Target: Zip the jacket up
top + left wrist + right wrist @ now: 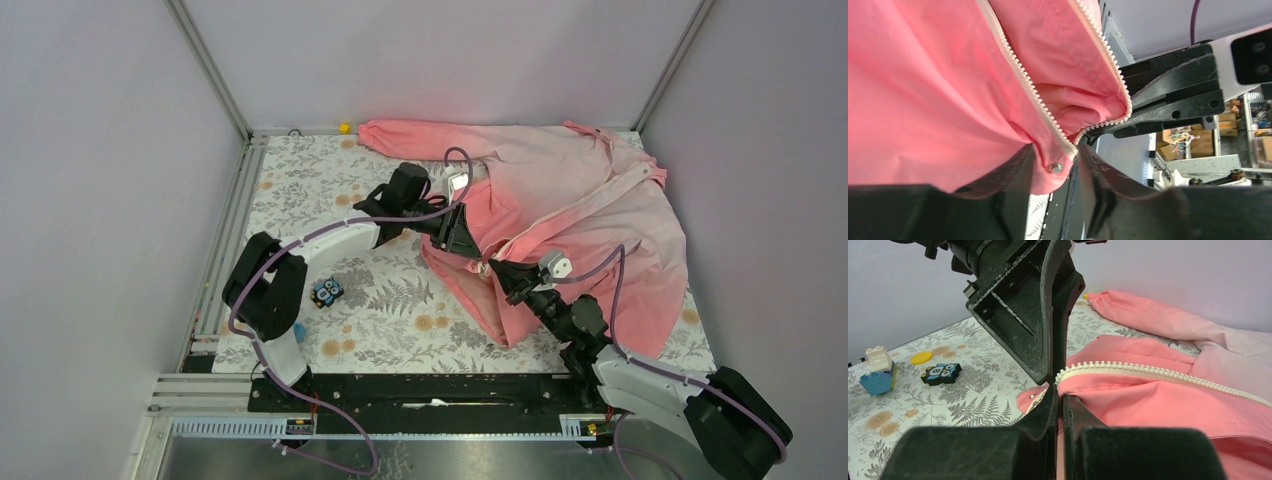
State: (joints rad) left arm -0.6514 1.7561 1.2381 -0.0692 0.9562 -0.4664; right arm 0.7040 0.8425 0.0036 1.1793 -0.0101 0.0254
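Note:
The pink jacket (600, 200) lies spread over the right half of the table, its front unzipped. In the left wrist view the two white zipper rows (1018, 70) part into a V above the hem corner with its metal snap (1055, 167). My left gripper (1055, 150) is open, and that corner hangs between its fingers. My right gripper (1060, 395) is shut on the jacket's other front edge, just under the end of the zipper row (1148, 370). From above, the left gripper (470, 245) and the right gripper (500, 272) stand close together at the jacket's lower hem.
Small toy blocks (326, 291) lie on the fern-print cloth left of the jacket: an owl block (942, 373), a yellow disc (921, 357) and a blue-and-white brick (878, 372). A yellow piece (345, 128) sits at the back wall. Frame posts and walls enclose the table.

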